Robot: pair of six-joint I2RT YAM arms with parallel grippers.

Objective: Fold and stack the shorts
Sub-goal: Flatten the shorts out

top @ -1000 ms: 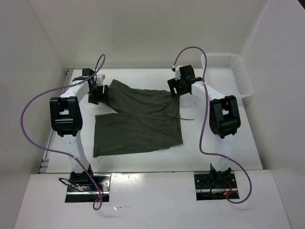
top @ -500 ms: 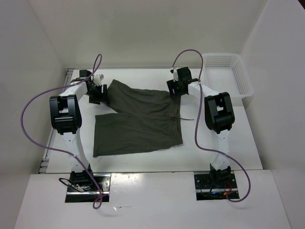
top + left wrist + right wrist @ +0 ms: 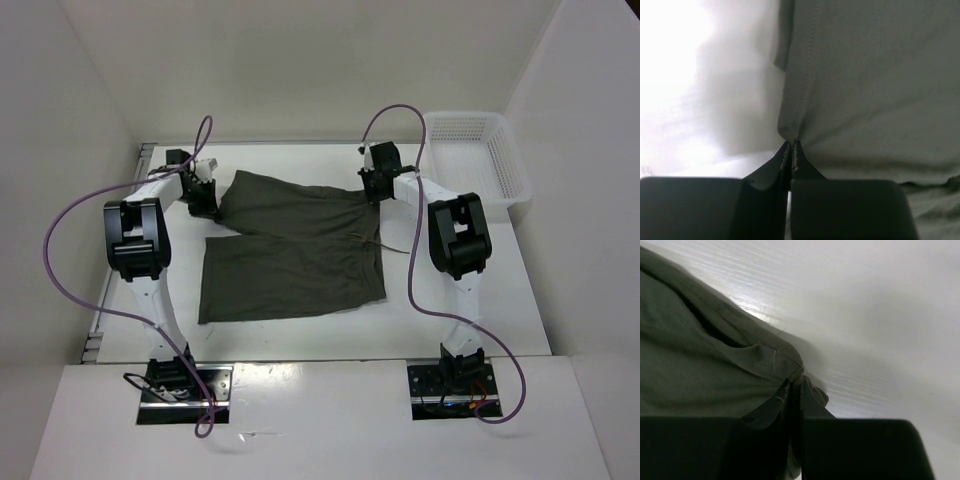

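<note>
The dark olive-green shorts [image 3: 290,250] lie spread on the white table, waistband to the right, two legs to the left, a thin drawstring [image 3: 375,243] at the waist. My left gripper [image 3: 208,200] is shut on the hem corner of the far leg; in the left wrist view its fingertips [image 3: 790,148] pinch the stitched hem of the shorts [image 3: 880,90]. My right gripper [image 3: 372,186] is shut on the far waistband corner; in the right wrist view the fingertips [image 3: 795,382] clamp the folded edge of the shorts [image 3: 700,365].
A white mesh basket [image 3: 478,155] stands at the back right, just beyond the right arm. Purple cables loop from both arms. White walls close in the table at the back and sides.
Both grippers came down onto the shorts and shut on them. The cloth is now bunched slightly toward each gripper.
</note>
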